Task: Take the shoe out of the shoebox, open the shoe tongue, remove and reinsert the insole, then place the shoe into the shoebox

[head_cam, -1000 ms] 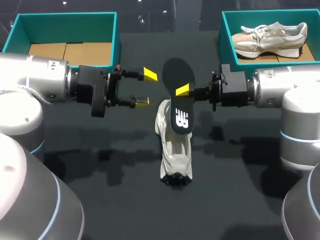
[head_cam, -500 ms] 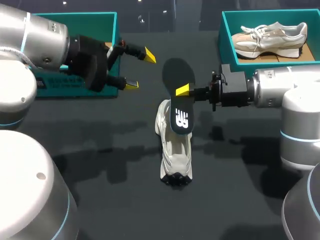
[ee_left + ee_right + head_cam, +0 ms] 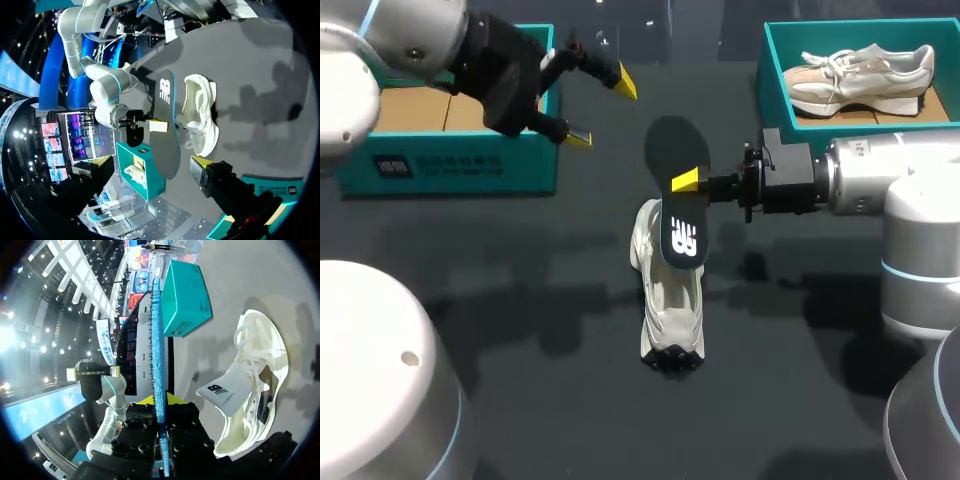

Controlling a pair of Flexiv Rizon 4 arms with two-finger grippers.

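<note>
Right tool point(image 3: 686, 181) clamped on the black insole point(image 3: 672, 150), white shoe point(image 3: 670, 300) lay on the worktop point(image 3: 800, 350) below, left tool point(image 3: 600, 109) gaped empty (near a teal shoebox point(image 3: 450, 165)).

Bright light falls from several points above; the dark table point(image 3: 790, 400) shows soft, doubled shadows beside the white shoe point(image 3: 670, 300).

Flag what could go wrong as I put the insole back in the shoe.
1. The right pincer grips the insole at one side edge only, so it may pivot or slip when pressed in.
2. The shoe lies unheld while the left pincer hangs open by the left box, so pushing may slide the shoe.
</note>
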